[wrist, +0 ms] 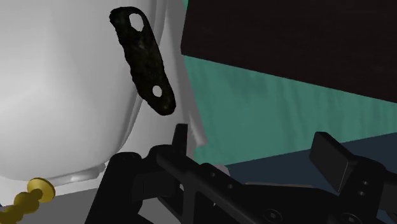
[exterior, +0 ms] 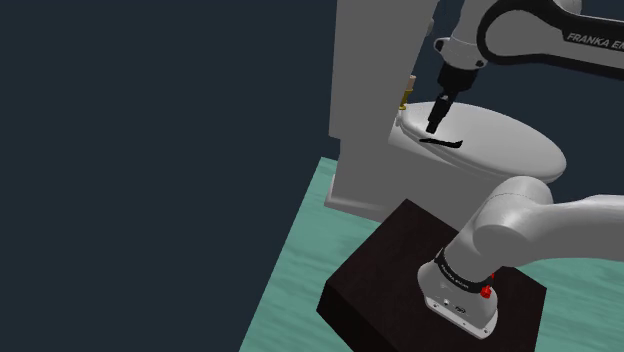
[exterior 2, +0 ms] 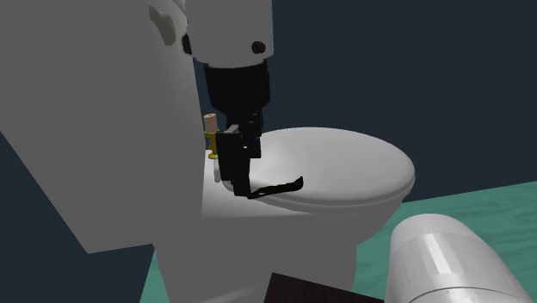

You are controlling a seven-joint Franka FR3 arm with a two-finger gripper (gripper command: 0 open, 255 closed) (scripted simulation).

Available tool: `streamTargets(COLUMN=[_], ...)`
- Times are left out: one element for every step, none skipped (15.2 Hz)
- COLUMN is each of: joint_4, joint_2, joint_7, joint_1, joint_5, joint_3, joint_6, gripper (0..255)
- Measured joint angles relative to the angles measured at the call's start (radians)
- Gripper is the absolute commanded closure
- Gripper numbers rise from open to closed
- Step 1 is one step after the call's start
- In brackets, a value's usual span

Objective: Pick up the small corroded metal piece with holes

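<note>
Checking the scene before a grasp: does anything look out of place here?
Yes: a dark, corroded metal strip with two holes lies on the closed toilet lid, an odd place for hardware. The open gripper hovers beside it.

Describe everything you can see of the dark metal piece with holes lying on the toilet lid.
The metal piece is a small, flat, elongated strip, mottled black with a rough, corroded-looking surface and rounded ends. One hole pierces it near each end. It lies on the white toilet lid, near its hinge end. The open hand hangs just above, not clasping it.
</note>
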Motion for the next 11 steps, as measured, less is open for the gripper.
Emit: streamTargets(joint_4=[-0.020,-0.034,-0.045,-0.059,-0.058,-0.058,-0.051,-0.055,-0.057,-0.066,-0.074], joint_2=[-0.005,-0.017,-0.021,-0.027,-0.017,-0.011,0.002,0.010,0.019,0.021,0.028], joint_7=[-0.040,-0.080,-0.120,-0.156,-0.199,-0.241,-0.283,-0.324,-0.349,-0.358,-0.363], joint_1=[-0.005,-0.009,-0.012,-0.015,-0.016,-0.018,-0.018,-0.019,-0.018,-0.018,-0.017], joint_5=[-0.027,-0.051,-0.075,-0.098,-0.124,-0.149,-0.172,-0.198,-0.213,-0.222,-0.229], joint_3=[-0.033,-0.062,-0.093,-0.121,-0.157,-0.192,-0.226,-0.263,-0.285,-0.296,-0.307], joint_6=[0.020,0.028,0.043,0.057,0.074,0.090,0.105,0.127,0.143,0.156,0.172], gripper=[0,0,0,0,0,0,0,0,0,0,0])
